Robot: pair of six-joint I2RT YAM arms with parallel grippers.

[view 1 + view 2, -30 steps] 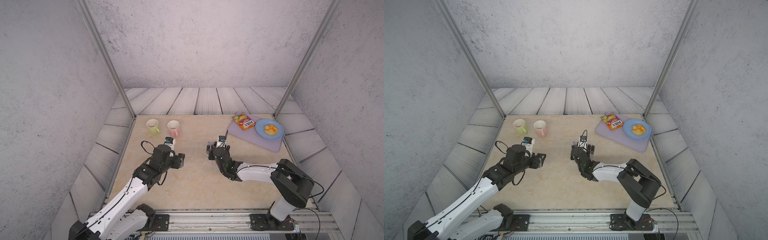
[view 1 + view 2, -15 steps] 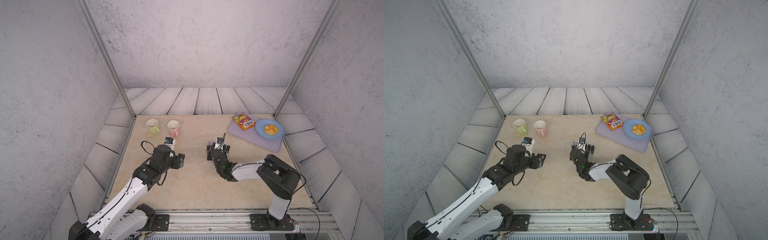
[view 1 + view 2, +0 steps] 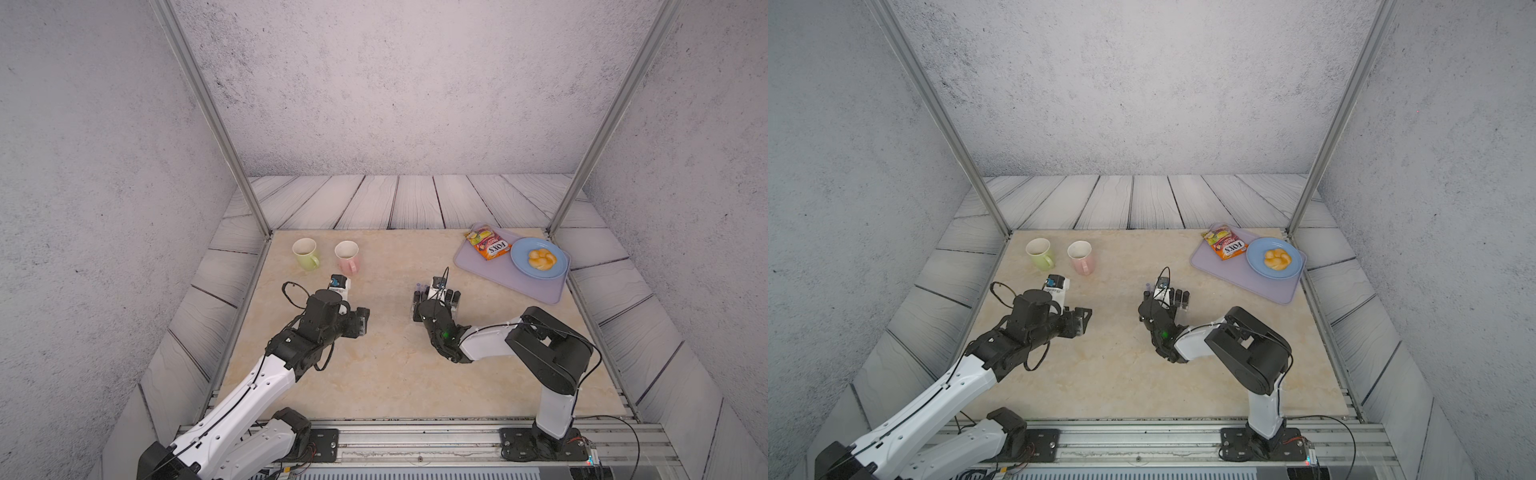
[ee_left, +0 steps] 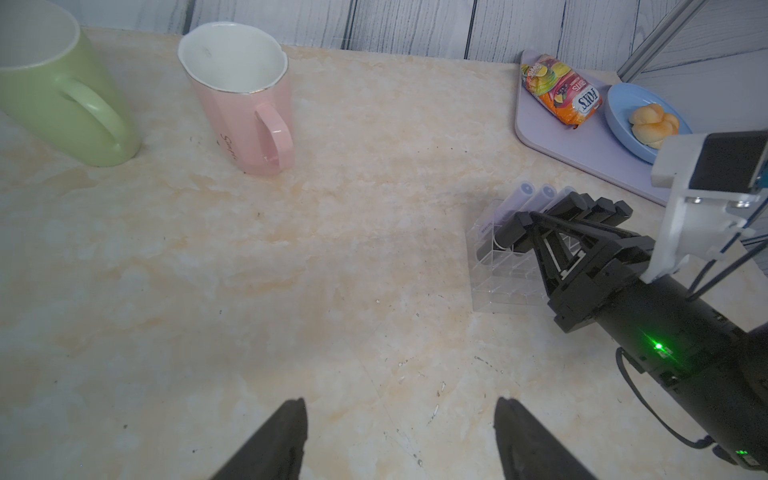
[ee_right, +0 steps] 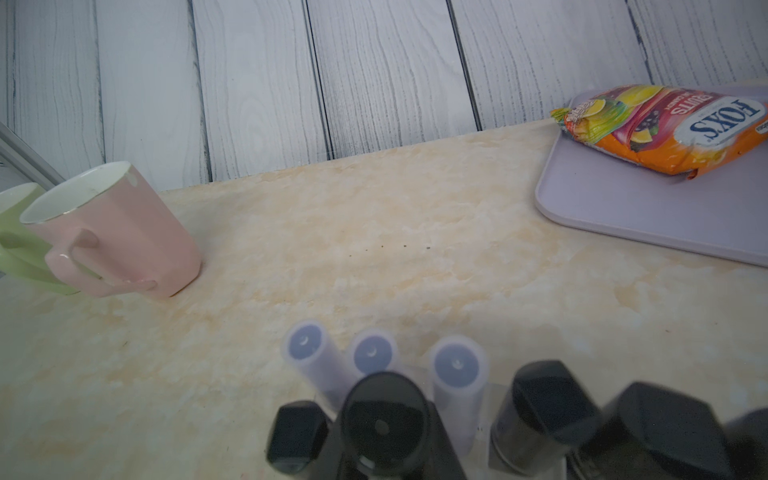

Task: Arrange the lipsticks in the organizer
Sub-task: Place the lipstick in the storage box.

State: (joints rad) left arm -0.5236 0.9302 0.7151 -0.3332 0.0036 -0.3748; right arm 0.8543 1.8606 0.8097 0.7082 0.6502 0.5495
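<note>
Organizer (image 4: 498, 291) cells show best from left wrist.

Lilac and black lipsticks (image 5: 457, 365) stand in the clear organizer (image 4: 498, 286).

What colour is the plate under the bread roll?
Light blue; the plate shows best in the left wrist view.

Beige-and-orange marbled tabletop (image 3: 386, 374). Upper left in both top views: lime-green ceramic mug (image 3: 305, 254) and pastel pink ceramic mug (image 3: 348, 257), both white inside. Upper right: flat lilac plastic tray (image 3: 536, 289), orange printed snack packet (image 3: 487, 245), sky-blue round plate (image 3: 521, 266). Wrist views: clear plastic grid organizer (image 4: 503, 286); pale lilac lipstick tubes (image 5: 457, 374); glossy black lipstick tubes (image 5: 540, 407).
</note>
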